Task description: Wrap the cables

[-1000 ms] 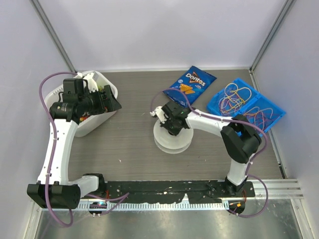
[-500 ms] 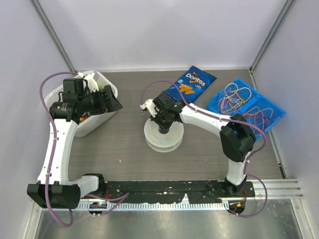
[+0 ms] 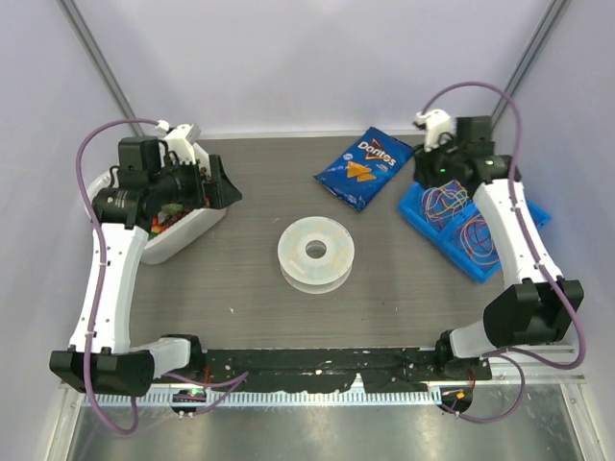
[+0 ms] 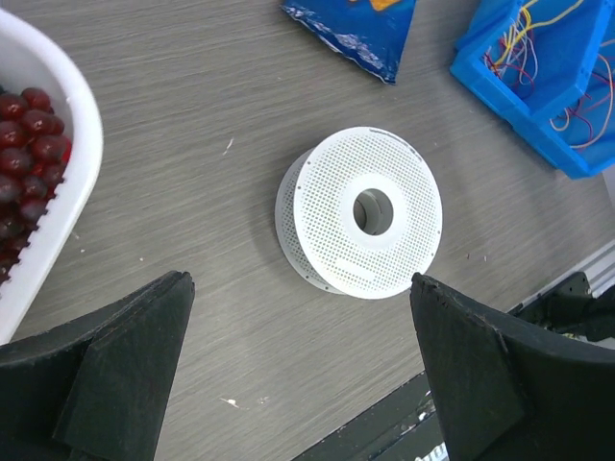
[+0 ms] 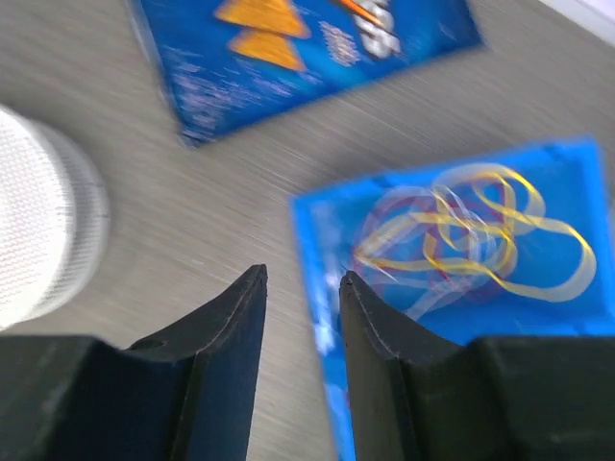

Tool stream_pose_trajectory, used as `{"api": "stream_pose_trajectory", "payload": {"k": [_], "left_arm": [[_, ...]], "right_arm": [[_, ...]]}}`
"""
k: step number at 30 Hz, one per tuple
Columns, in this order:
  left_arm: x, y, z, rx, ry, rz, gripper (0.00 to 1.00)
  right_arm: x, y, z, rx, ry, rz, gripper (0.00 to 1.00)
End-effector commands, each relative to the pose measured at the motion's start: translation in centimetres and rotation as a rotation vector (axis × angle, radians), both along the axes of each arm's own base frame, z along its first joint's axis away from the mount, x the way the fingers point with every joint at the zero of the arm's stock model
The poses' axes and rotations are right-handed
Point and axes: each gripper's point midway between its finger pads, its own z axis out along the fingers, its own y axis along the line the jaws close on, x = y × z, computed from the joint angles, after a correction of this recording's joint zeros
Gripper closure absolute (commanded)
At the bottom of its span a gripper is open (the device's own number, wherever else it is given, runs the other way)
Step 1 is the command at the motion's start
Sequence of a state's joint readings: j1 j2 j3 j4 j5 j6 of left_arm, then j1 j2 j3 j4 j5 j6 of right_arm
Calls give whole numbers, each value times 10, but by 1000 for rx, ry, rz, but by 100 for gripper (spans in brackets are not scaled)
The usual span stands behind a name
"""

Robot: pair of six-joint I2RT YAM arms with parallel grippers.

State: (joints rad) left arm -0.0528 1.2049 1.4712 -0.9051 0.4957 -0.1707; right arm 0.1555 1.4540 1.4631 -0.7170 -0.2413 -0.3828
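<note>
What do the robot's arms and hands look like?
The left arm and right arm are white with chunky black joints. A purple hose loops along each. The left hand and right hand each have two flat black fingers.

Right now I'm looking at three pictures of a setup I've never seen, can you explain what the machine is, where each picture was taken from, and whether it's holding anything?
These are two white robot arms bolted at the near edge of a table, each ending in a two-finger hand. One picture looks down from above and behind them; the other two come from cameras on the wrists, so the dark shapes at the bottom are each hand's own fingers. On the table lie a white round spool, a blue Doritos bag, a white basket of dark red round fruit, and a blue tray of thin loose cables. The left hand is wide open by the basket; the right hand, slightly open, is near the tray. Neither holds anything.
</note>
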Motion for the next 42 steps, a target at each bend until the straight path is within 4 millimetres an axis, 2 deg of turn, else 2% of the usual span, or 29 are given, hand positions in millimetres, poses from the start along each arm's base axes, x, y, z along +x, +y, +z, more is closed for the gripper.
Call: {"api": "stream_pose_trajectory", "payload": {"k": [1,2,3,5,8,10,11,12,18,23,31,36,40,42], "left_arm": [[4,-15,16,1,-107,-78,0],[4,-16,14,0,-106,-82,1],[4,-18,11,-3,-101,-85,0],[6,-19,6,-6,-93,-90,0],[-1,-29,4,-6,-109,-187,0],[-15,-43,6,-43,-135,-316,0],[-19,-46,6,-55,-145,-346,0],[-21,-48,6,-67,-157,-359,0],[-28,-52,5,-89,-181,-397,0],[-29,-54,3,-99,-171,-409,0],[-25,-55,-2,-104,-153,-411,0],[-23,-56,-5,-105,-154,-412,0],[-20,-54,-7,-99,-154,-390,0],[-19,-54,-7,-99,-158,-388,0]], "right_arm": [[-4,-63,11,42,18,-90,57],[1,-86,8,49,26,-148,57],[6,-94,7,61,21,-171,56],[16,-130,6,88,5,-270,55],[36,-151,-8,96,29,-296,55],[48,-162,-15,97,43,-306,56],[54,-166,-12,94,28,-308,56],[62,-171,-21,96,38,-312,56],[93,-173,-33,123,10,-271,54],[115,-182,-52,114,32,-283,54],[131,-182,-79,132,69,-261,55],[137,-181,-82,148,65,-257,57],[136,-174,-81,172,68,-227,64],[133,-174,-75,170,58,-220,77]]}}
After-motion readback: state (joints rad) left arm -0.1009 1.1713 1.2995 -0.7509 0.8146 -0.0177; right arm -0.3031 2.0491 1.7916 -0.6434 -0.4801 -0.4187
